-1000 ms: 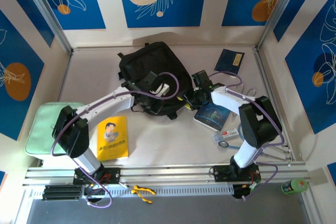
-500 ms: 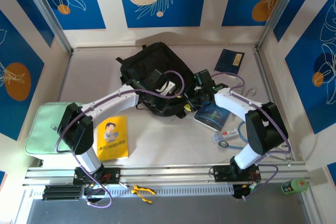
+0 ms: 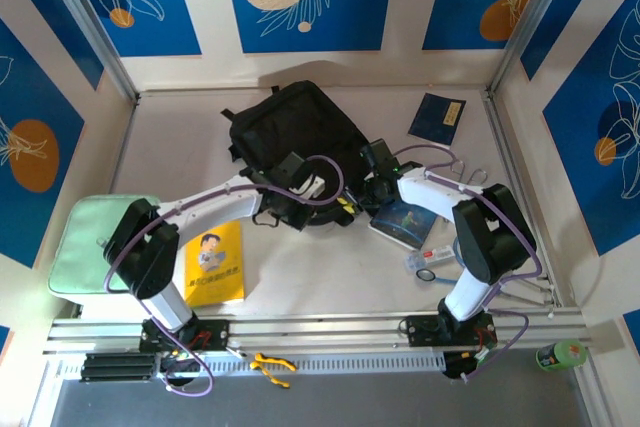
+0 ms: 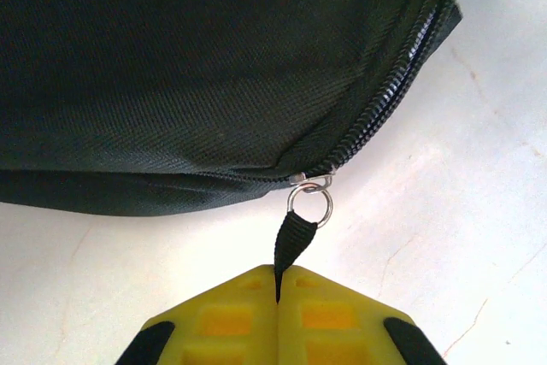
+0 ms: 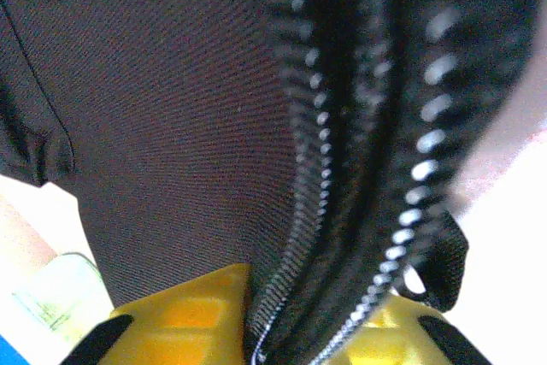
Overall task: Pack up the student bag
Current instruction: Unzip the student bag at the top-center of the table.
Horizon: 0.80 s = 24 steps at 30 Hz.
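student bag (image 3: pixel 295 127) is laid flat at the far middle of the table (image 3: pixel 180 137), with its zipped edge turned toward the arms so it can be reached from both sides. The zip pull strap (image 4: pixel 291 241) is pinched in the left gripper (image 4: pixel 278 292), whose jaws are fully closed on it. The strap is hung from the ring (image 4: pixel 309 203) on the slider, low on the bag's near edge. The zip edge (image 5: pixel 299 168) is taken in the right gripper (image 5: pixel 308 297), jaws drawn in with fabric filling the gap. This is judged a counter-hold, so the slider can be dragged without the bag being pulled along. Step judged: zip being worked open. Whether anything is inside cannot be told. A yellow book (image 3: pixel 213 262) is parked near the left base and a blue book (image 3: pixel 405 219) just beside the right arm, both within reach for loading.
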Each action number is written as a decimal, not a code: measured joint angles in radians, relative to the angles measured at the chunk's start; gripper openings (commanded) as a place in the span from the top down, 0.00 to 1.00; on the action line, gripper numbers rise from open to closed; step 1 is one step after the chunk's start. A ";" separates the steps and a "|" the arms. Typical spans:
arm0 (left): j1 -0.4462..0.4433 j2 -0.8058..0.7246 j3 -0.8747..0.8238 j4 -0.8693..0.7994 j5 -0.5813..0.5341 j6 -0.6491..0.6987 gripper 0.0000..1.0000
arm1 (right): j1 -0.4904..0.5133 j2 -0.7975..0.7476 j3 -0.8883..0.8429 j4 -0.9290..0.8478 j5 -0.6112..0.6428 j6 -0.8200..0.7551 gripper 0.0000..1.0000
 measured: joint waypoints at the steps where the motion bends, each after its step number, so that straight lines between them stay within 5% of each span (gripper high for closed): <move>1: 0.000 -0.003 -0.012 0.008 -0.005 0.000 1.00 | 0.003 0.000 0.000 0.000 0.001 0.000 0.85; 10: 0.010 0.002 -0.035 0.032 -0.046 0.013 1.00 | 0.009 -0.010 0.000 -0.001 0.014 -0.010 0.95; 24: 0.031 0.013 -0.033 0.037 -0.113 0.028 1.00 | 0.008 -0.080 -0.014 -0.019 0.060 -0.013 0.97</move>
